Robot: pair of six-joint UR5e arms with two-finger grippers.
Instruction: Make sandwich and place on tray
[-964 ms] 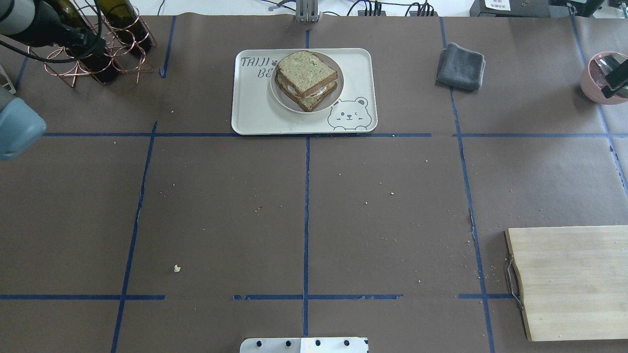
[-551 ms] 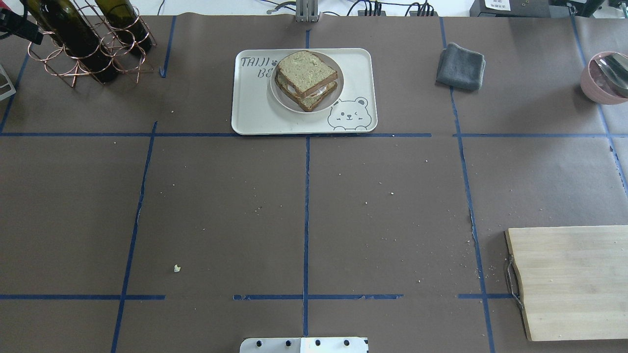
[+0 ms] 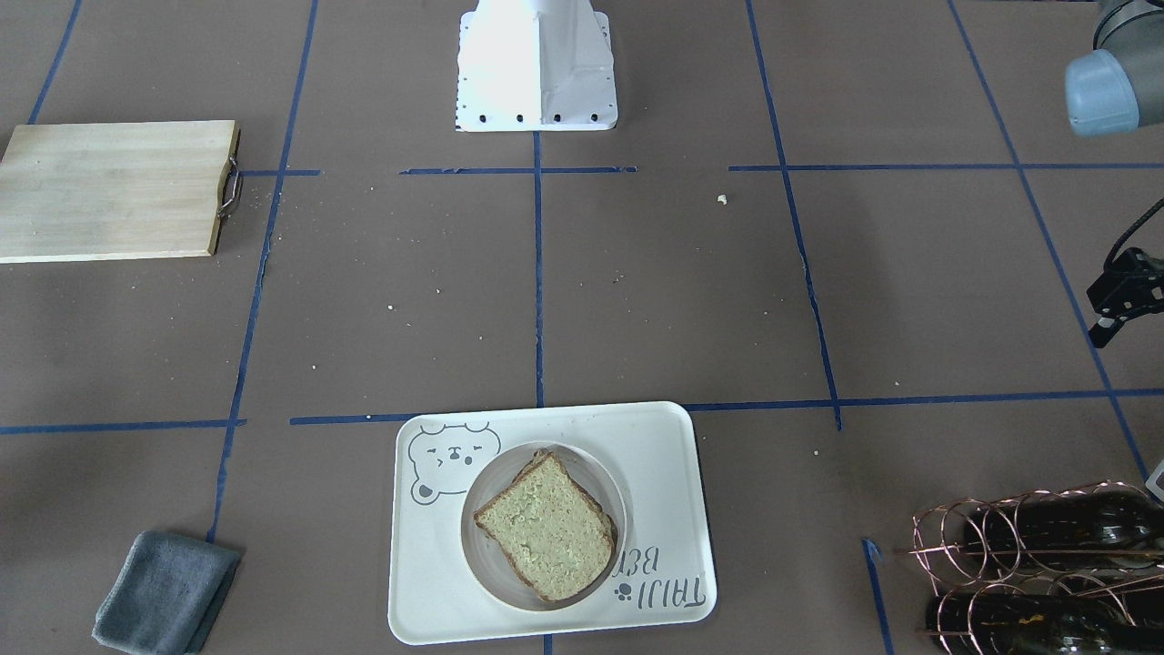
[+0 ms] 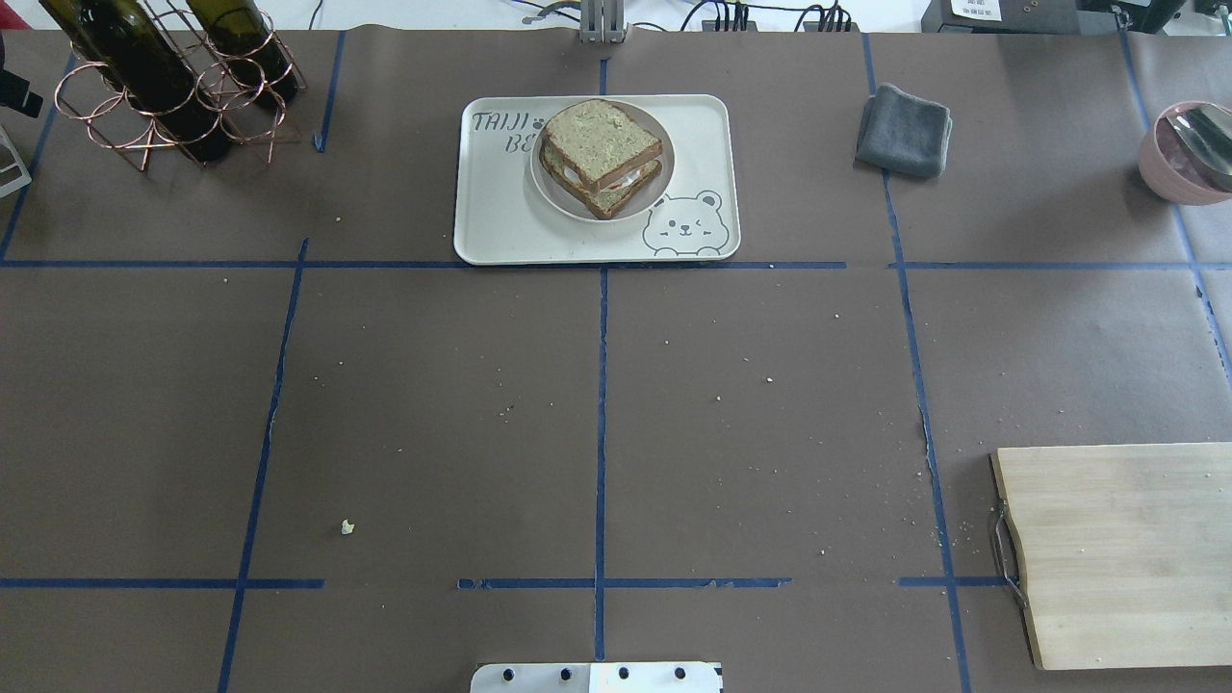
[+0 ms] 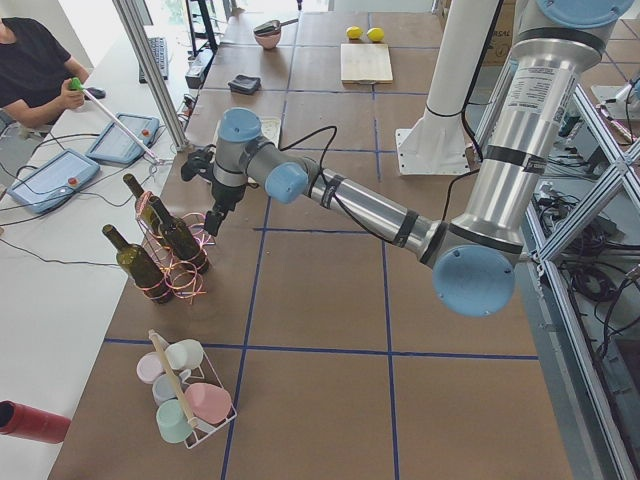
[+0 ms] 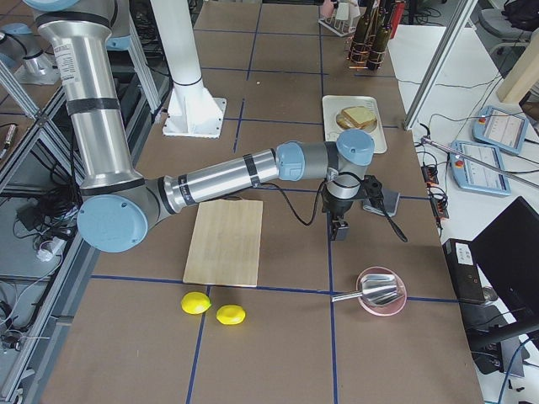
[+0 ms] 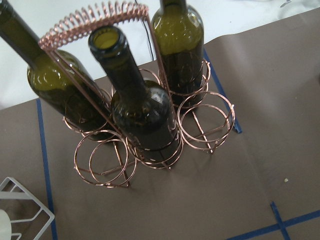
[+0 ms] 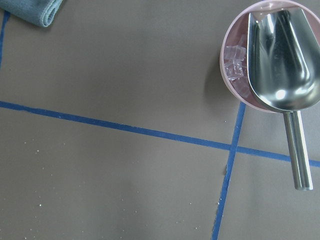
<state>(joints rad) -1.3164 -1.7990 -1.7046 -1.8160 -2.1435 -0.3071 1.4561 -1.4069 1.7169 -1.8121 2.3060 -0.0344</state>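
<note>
On the surface (image 4: 433, 404) the sandwich (image 4: 602, 144) sits plated on the tray (image 4: 500, 226), apparently done, far from left tool (image 3: 1117, 307) and right tool (image 6: 339, 225), both open.

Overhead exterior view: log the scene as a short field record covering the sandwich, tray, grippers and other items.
sandwich: assembled, two bread slices with white filling between them, on the plate
plate: round, white, on the tray
tray: far centre of the table, bear drawing at its near right corner
left gripper: near the wine rack; open
right gripper: between the grey cloth and the pink bowl; open
cutting board: near right
</note>
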